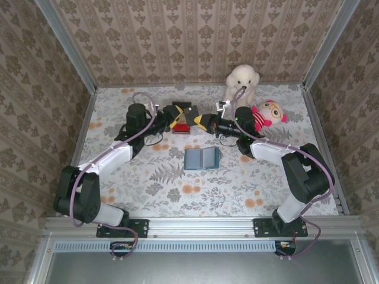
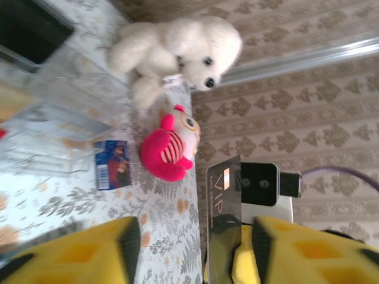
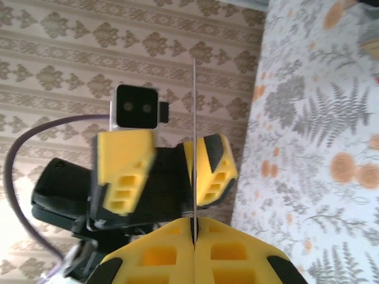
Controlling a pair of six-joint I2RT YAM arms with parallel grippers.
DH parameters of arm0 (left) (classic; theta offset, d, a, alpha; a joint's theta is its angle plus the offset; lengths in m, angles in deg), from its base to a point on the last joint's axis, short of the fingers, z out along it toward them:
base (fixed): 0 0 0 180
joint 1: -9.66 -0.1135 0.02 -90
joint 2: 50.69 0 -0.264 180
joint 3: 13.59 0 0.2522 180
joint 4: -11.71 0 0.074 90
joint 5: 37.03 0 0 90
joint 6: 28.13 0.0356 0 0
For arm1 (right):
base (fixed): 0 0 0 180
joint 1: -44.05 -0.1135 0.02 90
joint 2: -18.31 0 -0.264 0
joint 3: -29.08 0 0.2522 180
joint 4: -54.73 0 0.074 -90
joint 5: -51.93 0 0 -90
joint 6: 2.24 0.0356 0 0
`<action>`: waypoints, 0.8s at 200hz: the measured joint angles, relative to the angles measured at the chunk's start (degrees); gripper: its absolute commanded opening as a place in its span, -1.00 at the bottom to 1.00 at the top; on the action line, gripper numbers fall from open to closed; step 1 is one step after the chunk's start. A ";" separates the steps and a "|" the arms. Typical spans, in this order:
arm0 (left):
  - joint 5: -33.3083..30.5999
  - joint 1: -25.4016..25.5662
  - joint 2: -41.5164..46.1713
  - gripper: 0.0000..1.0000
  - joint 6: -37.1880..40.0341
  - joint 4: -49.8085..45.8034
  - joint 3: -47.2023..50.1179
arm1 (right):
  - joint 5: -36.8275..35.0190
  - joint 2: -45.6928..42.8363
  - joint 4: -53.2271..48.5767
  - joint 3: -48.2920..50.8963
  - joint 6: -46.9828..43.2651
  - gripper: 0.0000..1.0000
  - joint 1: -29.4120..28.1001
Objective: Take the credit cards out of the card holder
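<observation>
Card holder (image 1: 201, 158) lies open and flat mid-table, on the near side of both grippers. Red item sits in a clear plastic box just beside the left gripper. The 2 arms meet tip to tip beyond the holder. Right gripper (image 3: 193, 228) is closed on the dark card (image 2: 224, 207), pinching 1 edge; the card is off the table, edge-on in the right wrist view, with "VIP" on its face. Left gripper (image 2: 195, 236) has its jaws apart, 1 finger each side of the dark card. The card sits close to 1 finger; cannot tell if they touch. Blue card (image 2: 112, 164) lies flat on the table further out, beside the clear plastic box (image 2: 53, 118). Pink doll (image 1: 269, 114) lies just past the right gripper. White bear (image 1: 241, 83) sits at the far edge by the wall.
</observation>
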 measured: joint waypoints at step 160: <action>-9.44 -18.03 2.78 1.00 32.98 -44.24 -3.10 | -13.05 12.11 -51.78 -36.02 -67.95 -1.00 -0.66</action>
